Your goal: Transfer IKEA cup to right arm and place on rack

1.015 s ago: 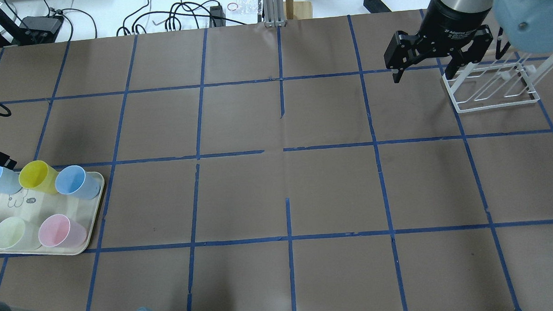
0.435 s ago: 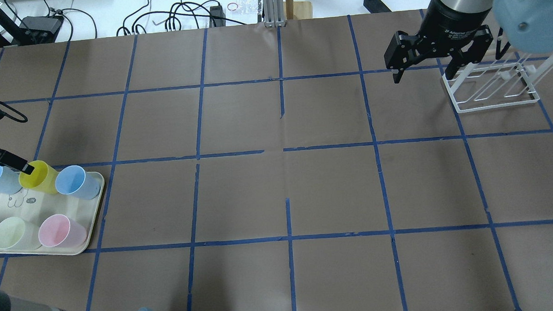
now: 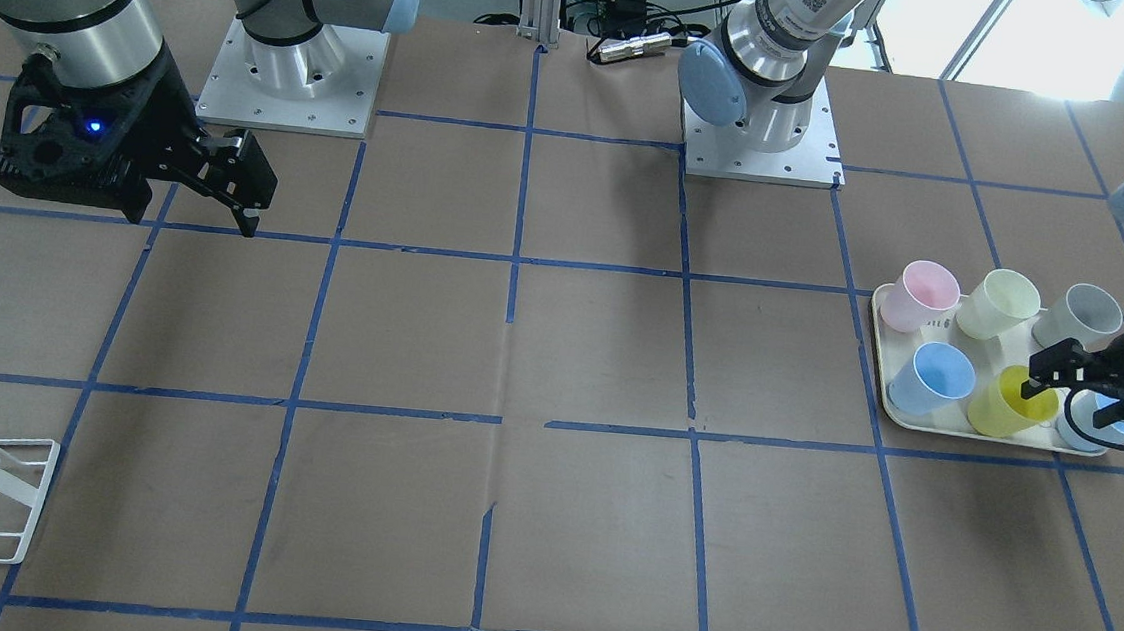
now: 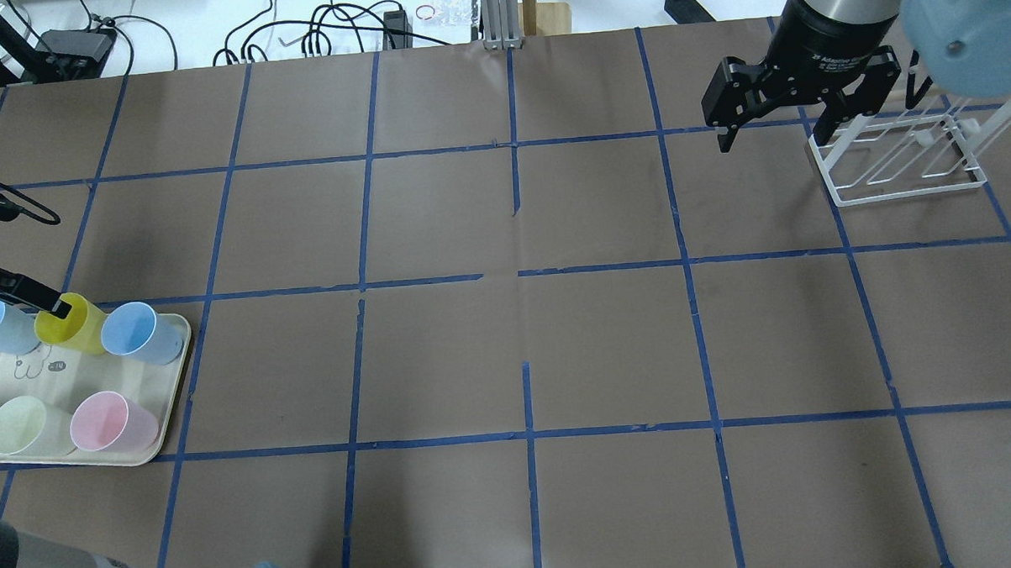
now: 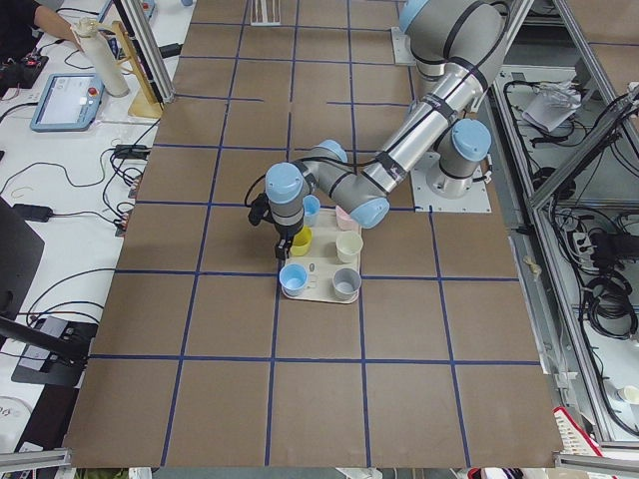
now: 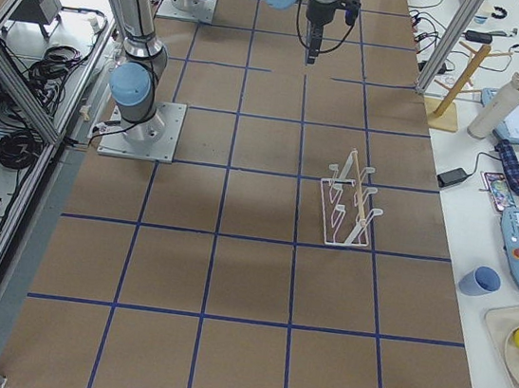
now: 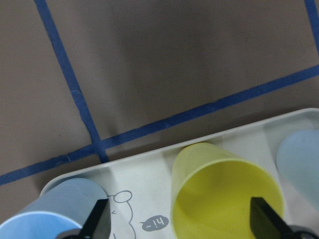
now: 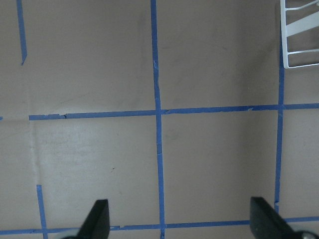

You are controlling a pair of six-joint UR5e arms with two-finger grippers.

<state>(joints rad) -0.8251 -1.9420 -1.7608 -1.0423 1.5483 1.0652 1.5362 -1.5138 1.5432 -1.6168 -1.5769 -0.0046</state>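
The lemon-yellow IKEA cup [image 4: 76, 326] stands upright in the far row of the cream tray [image 4: 166, 388] at the table's left; it also shows in the front view [image 3: 1004, 409] and fills the left wrist view [image 7: 227, 194]. My left gripper [image 3: 1049, 372] is open just above it. One finger [image 4: 50, 301] is over the cup's mouth, the other [image 7: 97, 223] is between it and a light blue cup. My right gripper [image 4: 774, 136] is open and empty, held above the table just left of the white wire rack [image 4: 897, 169].
On the tray also stand two light blue cups [image 4: 137, 332], a pink cup [image 4: 108, 421], a pale cream cup [image 4: 18, 424] and a grey cup [image 3: 1084, 311]. Cables and boxes lie beyond the table's far edge [image 4: 320, 30].
My left gripper has moved right and further into view, from beside the light blue cup to over the yellow cup's mouth. The right arm and the cups have not moved.
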